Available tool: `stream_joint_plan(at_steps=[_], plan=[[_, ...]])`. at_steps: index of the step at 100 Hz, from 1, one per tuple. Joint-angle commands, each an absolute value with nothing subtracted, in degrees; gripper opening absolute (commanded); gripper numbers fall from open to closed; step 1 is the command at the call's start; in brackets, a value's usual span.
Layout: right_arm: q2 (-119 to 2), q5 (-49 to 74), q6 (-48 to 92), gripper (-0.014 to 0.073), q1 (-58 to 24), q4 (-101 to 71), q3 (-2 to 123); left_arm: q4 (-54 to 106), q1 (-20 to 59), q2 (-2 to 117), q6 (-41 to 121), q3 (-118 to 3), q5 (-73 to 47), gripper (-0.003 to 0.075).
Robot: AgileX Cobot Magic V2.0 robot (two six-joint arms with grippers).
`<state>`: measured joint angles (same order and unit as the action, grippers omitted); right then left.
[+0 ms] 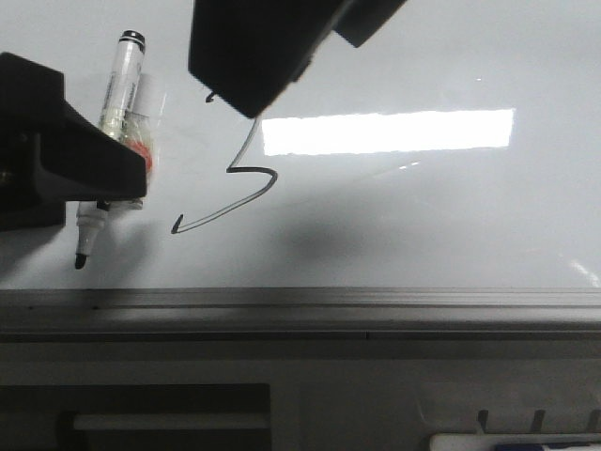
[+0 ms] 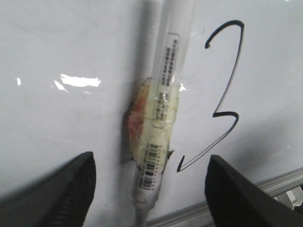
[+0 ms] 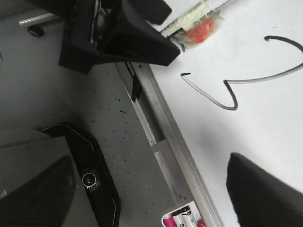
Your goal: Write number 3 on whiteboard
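The whiteboard (image 1: 423, 216) lies flat, with a thin black number 3 (image 1: 249, 178) drawn left of its middle. A taped white marker (image 1: 117, 103) lies loose on the board left of the 3, its black tip toward the near frame edge. My left gripper (image 2: 151, 189) hovers over the marker's tip end, open, its fingers wide on either side and not touching it. In the left wrist view the number 3 (image 2: 227, 113) is beside the marker (image 2: 163, 94). My right gripper (image 3: 149, 194) is open and empty above the board, partly covering the top of the 3 in the front view.
The grey metal frame (image 1: 300, 305) runs along the board's near edge. A white tray of markers (image 3: 182, 217) sits beyond the frame. A black camera base (image 3: 94, 179) rests on the speckled grey table. A bright light reflection (image 1: 390, 132) lies on the board.
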<state>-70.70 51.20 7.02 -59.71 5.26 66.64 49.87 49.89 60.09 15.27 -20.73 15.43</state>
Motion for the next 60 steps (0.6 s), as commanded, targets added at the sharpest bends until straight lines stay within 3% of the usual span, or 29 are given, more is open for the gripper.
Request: stream_joint_plan(at_steps=[1,9,13,16,21,26,27,28,34,60], plan=[[-68.7,49.3,6.8,0.0575,-59.4,6.1,68.6,50.7,49.3,57.1,15.2,-21.6,17.6,0.0478],[-68.0,49.3,6.2,0.0528,-59.4,6.1,68.6,50.7,49.3,53.8,15.2,-21.6,16.0,0.0471],[-67.3,48.9,5.2,0.0442,-59.4,6.4,68.4,50.7,49.3,51.8,15.2,-21.6,15.6,0.0453],[-66.7,48.7,5.0,0.0358,-59.4,6.8,68.1,50.7,49.3,50.4,15.2,-21.6,15.1,0.0426],[-65.5,48.1,5.0,0.0146,-59.4,6.9,67.9,50.4,49.3,47.8,15.5,-21.6,14.6,0.0343],[-64.1,47.7,5.0,-0.0046,-59.4,6.9,67.8,48.9,49.3,44.8,16.2,-21.6,14.0,0.0222],[-63.6,47.6,4.9,-0.0072,-59.4,6.9,67.8,48.4,49.3,44.0,16.5,-21.6,13.8,0.0163],[-63.4,47.5,4.7,-0.0063,-59.4,6.9,67.8,48.2,49.3,44.0,16.7,-21.6,13.7,0.0163],[-61.3,46.4,4.7,-0.0052,-59.4,6.9,67.7,45.5,49.3,40.6,18.1,-21.6,13.1,-0.0021],[-47.3,29.7,4.7,-0.005,-59.4,6.9,57.8,32.1,49.3,28.9,20.3,-21.2,8.4,-0.0021]])
